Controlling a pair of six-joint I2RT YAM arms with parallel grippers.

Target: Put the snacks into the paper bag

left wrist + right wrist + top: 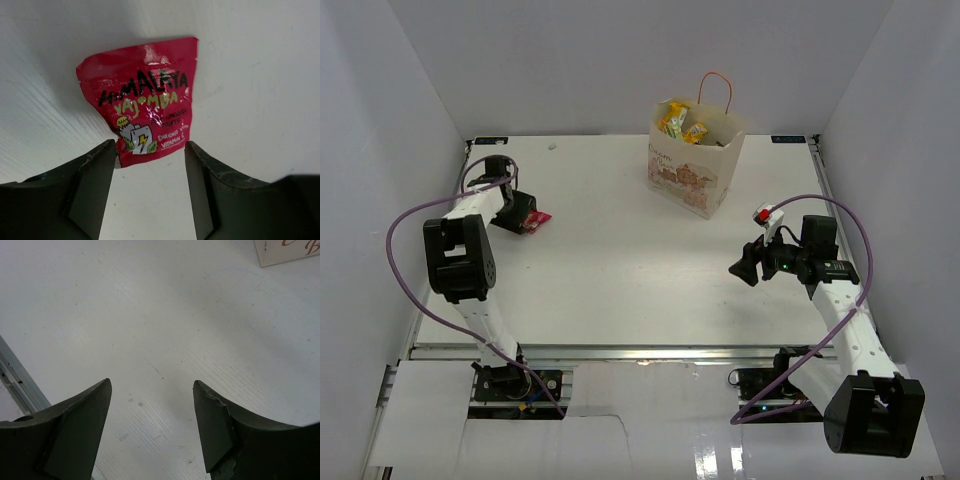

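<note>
Left side, far: my left hand [527, 222] is low over the counter [620, 270] near its far left corner. Its two fingers [90, 190] stand moderately apart, not closed on anything. The red-pink packet [147, 95] lies flat on the counter just ahead of that hand. In the left wrist view the packet's nearest edge sits between the two fingertips. The left fingertip is right at the packet's corner; I cannot tell whether it touches. The packet carries black and yellow lettering and a small cartoon figure, and its foil is creased.

Centre, far: the paper bag [692, 178] stands upright on the counter, well apart from the packet and to its right. It is cream with a pinkish-brown picture on the front. Its thin orange-pink cord handles [715, 85] stand up above the rim. Yellow wrapped bars [682, 126] show inside the open mouth.

Right side, nearer: my right hand [745, 268] hangs above the counter, nearer than the bag and to its right. Its fingers [75, 430] are spread wide, with only bare counter between them. A lower corner of the bag shows at the top right edge of the right wrist view
</note>
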